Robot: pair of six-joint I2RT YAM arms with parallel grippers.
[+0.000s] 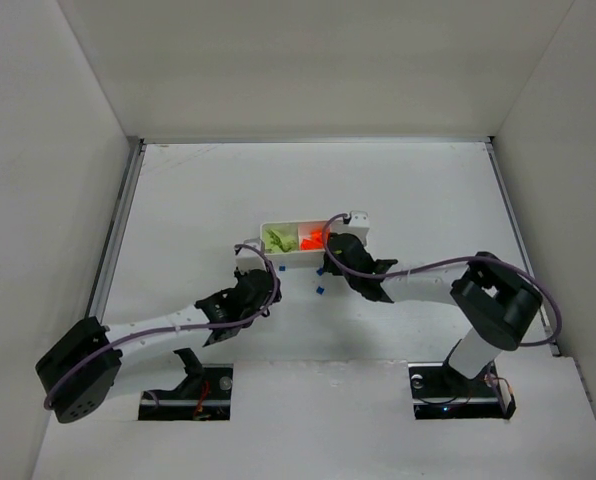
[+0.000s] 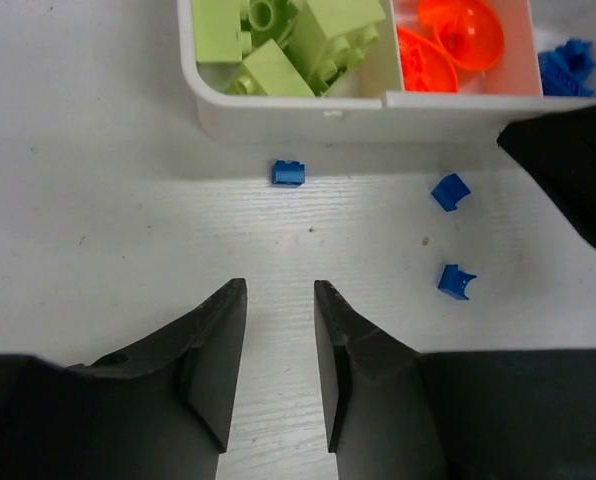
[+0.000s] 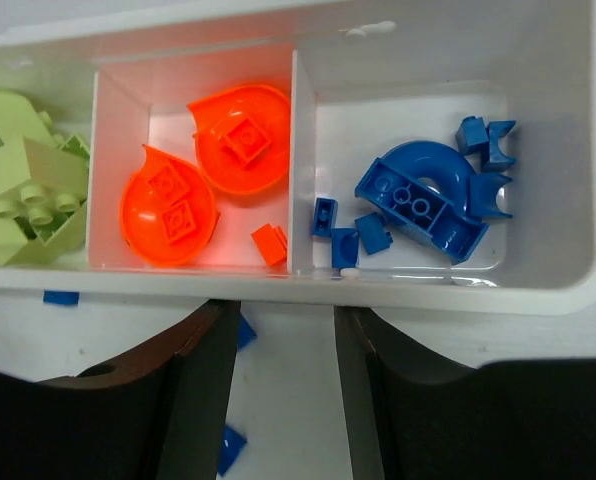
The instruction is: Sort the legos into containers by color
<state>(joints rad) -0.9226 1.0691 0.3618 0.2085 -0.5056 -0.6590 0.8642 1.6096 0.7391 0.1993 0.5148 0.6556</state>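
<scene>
**Mostly sorted, three left out**

The green legos (image 3: 23, 185) fill the nine o'clock compartment of the white tray (image 3: 428, 295); the orange legos (image 3: 168, 215) lie in the middle one; the blue legos (image 3: 418, 195) lie in the three o'clock one. Three small blue bricks lie loose on the table (image 2: 98, 220), just outside the tray's near wall. The first brick (image 2: 288, 173) sits at twelve o'clock from my left gripper (image 2: 278, 300); the second brick (image 2: 449, 191) and third brick (image 2: 456, 281) sit near two o'clock. My left fingers are spread a little, with nothing between them. My right gripper (image 3: 283, 330) hangs at the tray's near wall, facing the divider between orange and blue; its fingers are parted and empty. Seen from my left wrist, its dark bulk looms at two o'clock, just beyond the second and third bricks.
</scene>
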